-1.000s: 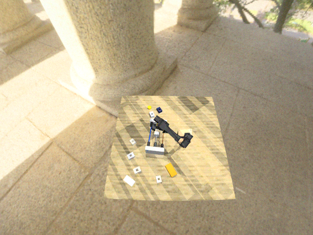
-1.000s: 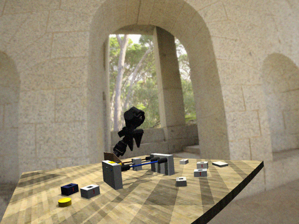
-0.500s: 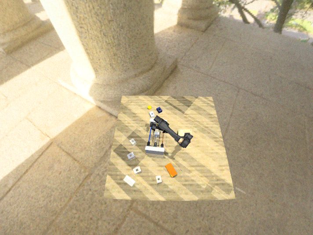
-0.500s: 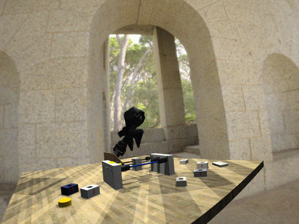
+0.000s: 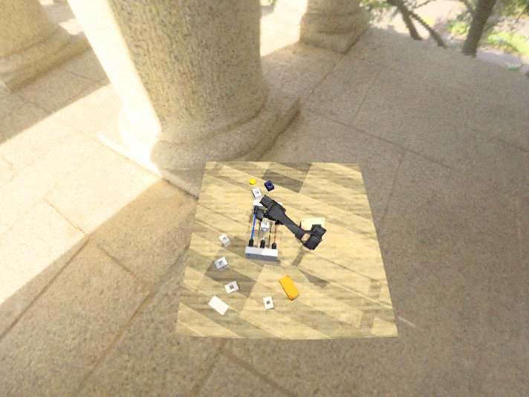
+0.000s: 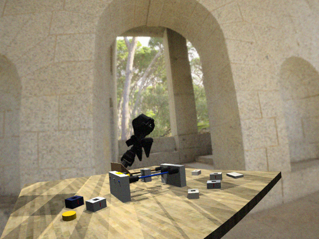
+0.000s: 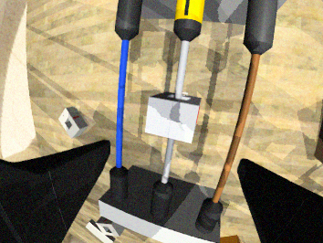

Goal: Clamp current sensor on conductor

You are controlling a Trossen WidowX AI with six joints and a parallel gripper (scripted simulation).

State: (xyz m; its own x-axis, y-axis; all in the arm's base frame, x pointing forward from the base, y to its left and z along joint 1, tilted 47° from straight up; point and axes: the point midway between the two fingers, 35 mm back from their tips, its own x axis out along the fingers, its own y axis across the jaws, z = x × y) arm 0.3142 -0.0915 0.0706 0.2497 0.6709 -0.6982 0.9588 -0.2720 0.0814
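Note:
The sensor, a pale grey box (image 5: pixel 264 226) (image 6: pixel 146 175) (image 7: pixel 171 119), sits round the middle, grey conductor (image 7: pixel 182 68). It looks closed from above; its latch cannot be made out. A sliver of red shows on its right side in the wrist view; the arrow's direction cannot be read. A yellow marker (image 7: pixel 196 9) with a black mark lies at the far end of this conductor; its lettering is not readable. The blue conductor (image 7: pixel 121 100) and brown conductor (image 7: pixel 243 114) run either side. My gripper (image 5: pixel 268 216) (image 6: pixel 143 158) (image 7: pixel 175 157) is open and empty, above the conductors, clear of the sensor.
Two upright end blocks (image 6: pixel 119 187) (image 6: pixel 174 176) hold the conductors. A navy block (image 5: pixel 269 185) (image 6: pixel 74 202), a white block (image 6: pixel 96 204) and a yellow disc (image 5: pixel 252 181) (image 6: pixel 69 215) stand beyond one end. Several white blocks, an orange block (image 5: pixel 289 287) and a white plate (image 5: pixel 218 305) lie toward the other.

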